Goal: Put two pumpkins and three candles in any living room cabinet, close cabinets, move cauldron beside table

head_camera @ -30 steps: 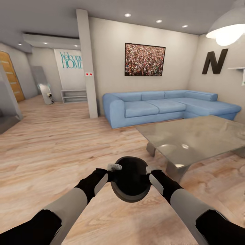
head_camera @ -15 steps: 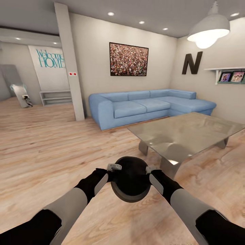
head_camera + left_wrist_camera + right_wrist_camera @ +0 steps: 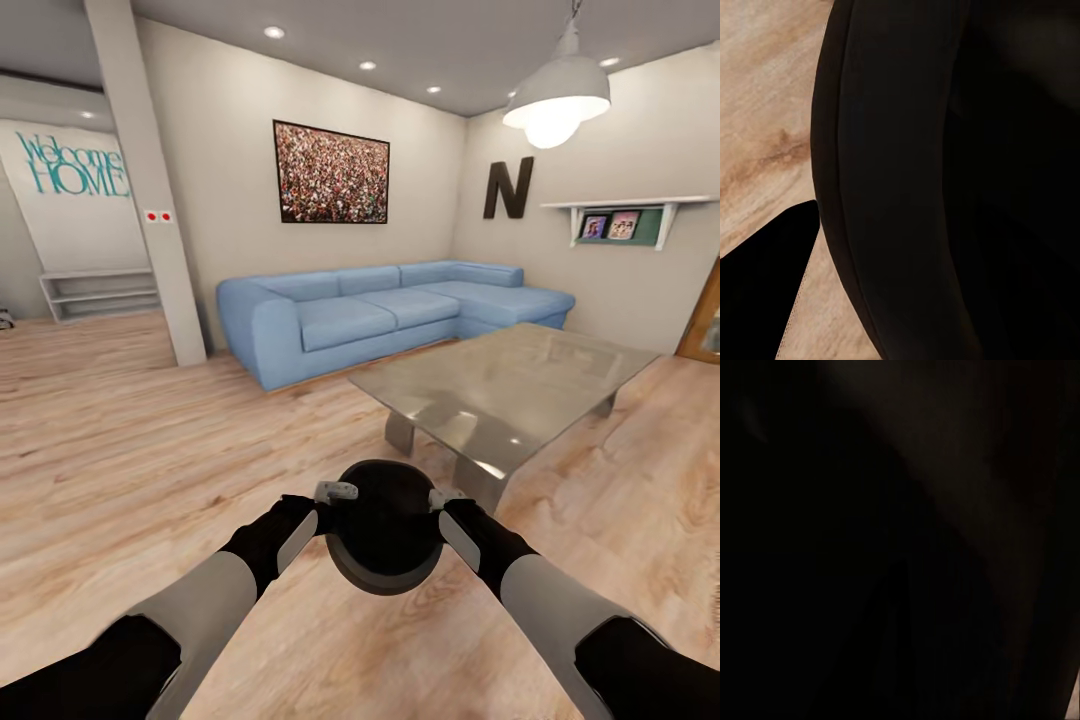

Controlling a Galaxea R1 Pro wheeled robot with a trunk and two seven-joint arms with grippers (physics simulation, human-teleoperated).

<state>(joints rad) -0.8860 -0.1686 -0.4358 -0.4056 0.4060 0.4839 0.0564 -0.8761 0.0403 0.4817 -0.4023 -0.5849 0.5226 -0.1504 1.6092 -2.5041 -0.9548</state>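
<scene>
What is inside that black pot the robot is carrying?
Nothing that shows: the cauldron, held between the left gripper and right gripper, looks dark inside. Its deep bottom is in shadow, so a small dark thing could hide there.

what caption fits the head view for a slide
Both arms carry the black cauldron over the wood floor toward the glossy coffee table.

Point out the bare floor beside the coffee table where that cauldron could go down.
Bare wood floor lies open between the cauldron and the table's near corner, and leftward toward the pillar. The strip between table and sofa is narrower. The left tool and right tool flank the cauldron.
</scene>
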